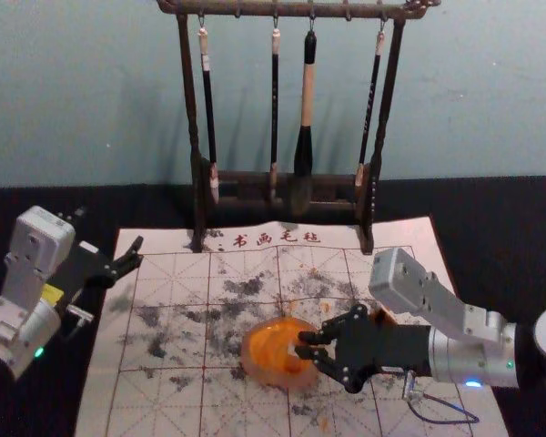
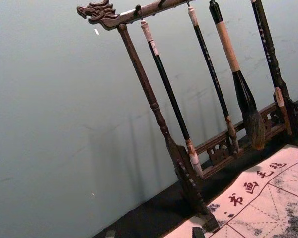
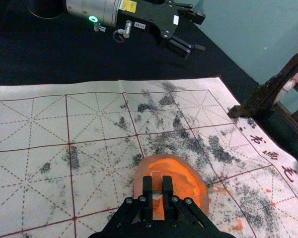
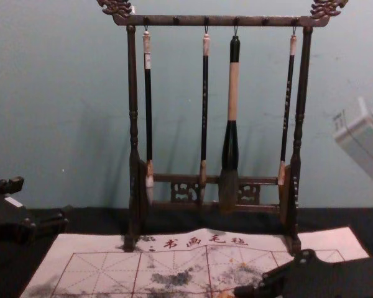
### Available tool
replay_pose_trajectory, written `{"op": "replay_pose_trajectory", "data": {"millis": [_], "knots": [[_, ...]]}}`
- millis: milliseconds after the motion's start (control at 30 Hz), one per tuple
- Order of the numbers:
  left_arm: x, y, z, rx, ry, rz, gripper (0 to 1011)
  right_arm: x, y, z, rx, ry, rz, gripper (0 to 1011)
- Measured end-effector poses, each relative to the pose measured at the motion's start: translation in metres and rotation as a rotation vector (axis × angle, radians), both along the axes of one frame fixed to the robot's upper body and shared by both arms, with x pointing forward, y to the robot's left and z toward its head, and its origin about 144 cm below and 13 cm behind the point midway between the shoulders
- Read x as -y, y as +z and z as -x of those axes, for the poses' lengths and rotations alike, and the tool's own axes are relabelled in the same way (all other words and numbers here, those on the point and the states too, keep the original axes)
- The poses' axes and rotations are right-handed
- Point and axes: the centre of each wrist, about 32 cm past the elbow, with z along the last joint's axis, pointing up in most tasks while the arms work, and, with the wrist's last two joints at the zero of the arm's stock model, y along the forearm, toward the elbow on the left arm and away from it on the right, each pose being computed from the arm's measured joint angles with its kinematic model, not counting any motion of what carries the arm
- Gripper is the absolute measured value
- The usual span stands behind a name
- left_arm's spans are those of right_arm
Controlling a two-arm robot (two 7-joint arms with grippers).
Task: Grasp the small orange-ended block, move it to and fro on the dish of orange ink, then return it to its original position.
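Observation:
My right gripper (image 1: 304, 345) reaches in over the dish of orange ink (image 1: 264, 357), shut on a small block (image 1: 296, 350). In the right wrist view, the block (image 3: 157, 186) is pinched between the fingertips of the right gripper (image 3: 157, 189), above the orange ink in the dish (image 3: 179, 176). The block's lower end is hard to make out, and I cannot tell whether it touches the ink. My left gripper (image 1: 139, 252) stays parked and open at the mat's left side; its tips also show at the bottom of the left wrist view (image 2: 154, 233).
A dark wooden rack (image 1: 387, 118) with several hanging brushes stands at the mat's back edge. The white gridded mat (image 1: 164, 401), spotted with black and orange stains, lies on a black table (image 1: 491, 205). Beyond my right gripper an orange patch (image 1: 382, 316) is partly hidden.

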Motion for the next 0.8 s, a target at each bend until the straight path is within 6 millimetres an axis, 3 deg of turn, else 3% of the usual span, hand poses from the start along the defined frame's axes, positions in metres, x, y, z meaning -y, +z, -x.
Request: {"op": "replay_pose_trajectory", "data": {"millis": [800], "knots": [[0.000,0.000,0.000,0.000,0.000,0.000,1001,-0.009,0.001,-0.020,0.017,-0.034,0.018,82]]}}
